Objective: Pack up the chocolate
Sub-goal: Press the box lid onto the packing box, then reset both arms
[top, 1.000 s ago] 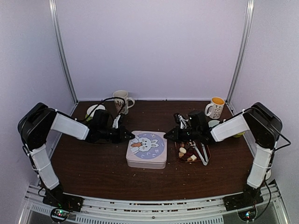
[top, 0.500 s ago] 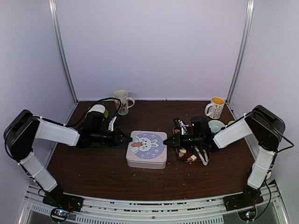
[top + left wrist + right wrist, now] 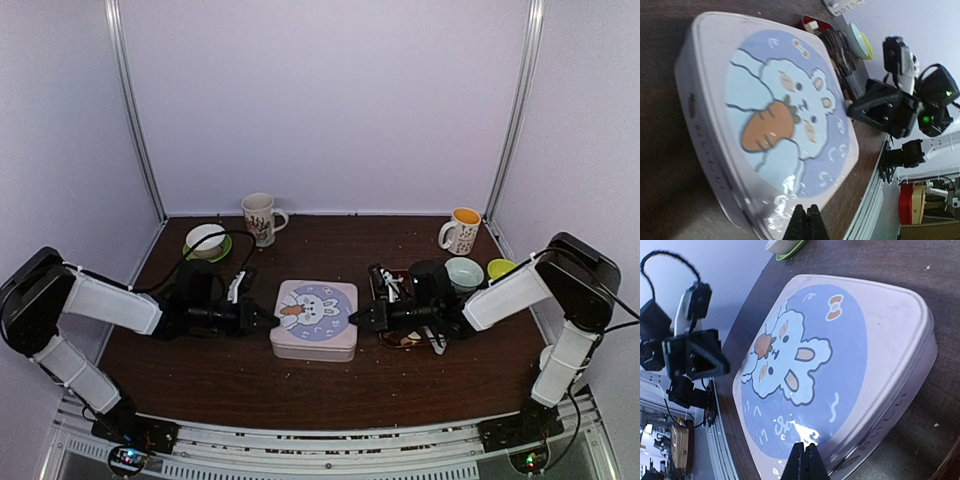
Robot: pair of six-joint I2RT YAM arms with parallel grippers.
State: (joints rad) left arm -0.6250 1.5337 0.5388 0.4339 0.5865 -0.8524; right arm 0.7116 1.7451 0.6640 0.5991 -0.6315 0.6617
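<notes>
A pale tin [image 3: 313,318] with a rabbit and carrot on its closed lid sits mid-table. My left gripper [image 3: 272,320] is shut and empty, its tips low at the tin's left edge [image 3: 775,100]. From the other side, my right gripper [image 3: 352,320] is also shut and empty, its tips at the tin's right edge [image 3: 840,340]. In the wrist views the left fingertips [image 3: 806,212] and right fingertips [image 3: 805,450] are pressed together just over the lid's rim. The chocolate [image 3: 405,341] lies in a dark red tray [image 3: 810,22] behind my right arm, mostly hidden.
Metal tongs [image 3: 837,42] lie in the tray. A white mug [image 3: 260,217] and a white bowl on a green saucer [image 3: 205,240] stand back left. At back right are a yellow-lined mug [image 3: 461,230], a pale bowl [image 3: 464,271] and a small green dish [image 3: 498,268].
Both arms have stretched flat along the table. The two shut grippers are still at the tin's left and right edges. The tin has not moved.
</notes>
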